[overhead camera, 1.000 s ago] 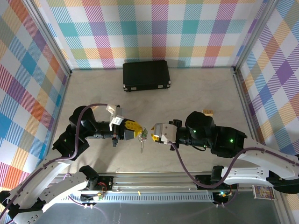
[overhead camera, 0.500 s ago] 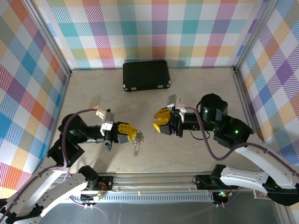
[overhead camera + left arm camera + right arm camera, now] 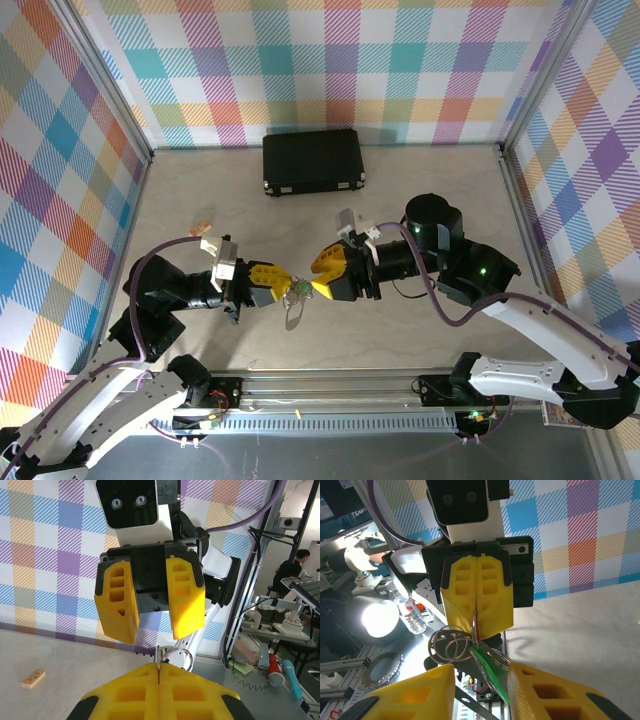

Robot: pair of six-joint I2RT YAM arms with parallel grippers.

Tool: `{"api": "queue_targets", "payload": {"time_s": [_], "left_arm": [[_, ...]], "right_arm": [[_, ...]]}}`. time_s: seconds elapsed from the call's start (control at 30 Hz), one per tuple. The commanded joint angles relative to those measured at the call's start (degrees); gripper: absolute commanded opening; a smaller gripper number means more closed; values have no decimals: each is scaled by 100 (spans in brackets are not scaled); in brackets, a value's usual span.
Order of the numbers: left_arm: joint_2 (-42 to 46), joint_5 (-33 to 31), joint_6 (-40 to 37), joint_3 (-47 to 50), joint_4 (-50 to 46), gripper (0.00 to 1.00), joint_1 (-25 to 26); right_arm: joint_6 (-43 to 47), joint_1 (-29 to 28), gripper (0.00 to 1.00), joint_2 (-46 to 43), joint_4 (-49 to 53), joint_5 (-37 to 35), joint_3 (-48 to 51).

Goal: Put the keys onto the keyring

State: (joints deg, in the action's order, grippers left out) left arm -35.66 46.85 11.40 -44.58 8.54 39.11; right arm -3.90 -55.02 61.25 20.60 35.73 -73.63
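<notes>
keyring: thin silver metal keyring (image 3: 447,645), looks like a couple of overlapping wire loops, hanging in mid-air above the pale surface (image 3: 200,190), right between the two arms

keys: a tiny key with a bright green head (image 3: 490,672) dangles off the loops. There's a darker blade beside it, and I honestly can't tell how many silver keys are in the bunch.

left fingers: the left gripper (image 3: 477,626) has its yellow fingers pressed fully together, pinching the keyring at its top so everything hangs below

right fingers: the right gripper (image 3: 316,277) is partway apart and holding nothing. It sits nose-to-nose with the left one, and the green key hangs roughly in its gap.

handling: my guess is it's light, stiff and slick. The wire won't bend, but the whole bunch will swing and twist on that one pinch point.

where to grab: I'd take the green key by its flat head, the widest bit, and leave the blade free

risk: a small nudge could spin the loops away

background: black rectangular case (image 3: 312,160) at the far end, well apart
</notes>
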Motion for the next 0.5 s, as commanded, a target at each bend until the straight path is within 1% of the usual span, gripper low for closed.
{"api": "queue_targets", "payload": {"time_s": [0.0,0.27,0.47], "left_arm": [[-6,-38,161,50,595,0,-10],[-92,35,217,55,693,0,4],[-149,149,253,36,702,0,17]], "right_arm": [[92,-116,32,47,-263,320,-132],[214,-231,27,112,-496,286,-96],[390,-313,21,202,-435,6,-152]]}}
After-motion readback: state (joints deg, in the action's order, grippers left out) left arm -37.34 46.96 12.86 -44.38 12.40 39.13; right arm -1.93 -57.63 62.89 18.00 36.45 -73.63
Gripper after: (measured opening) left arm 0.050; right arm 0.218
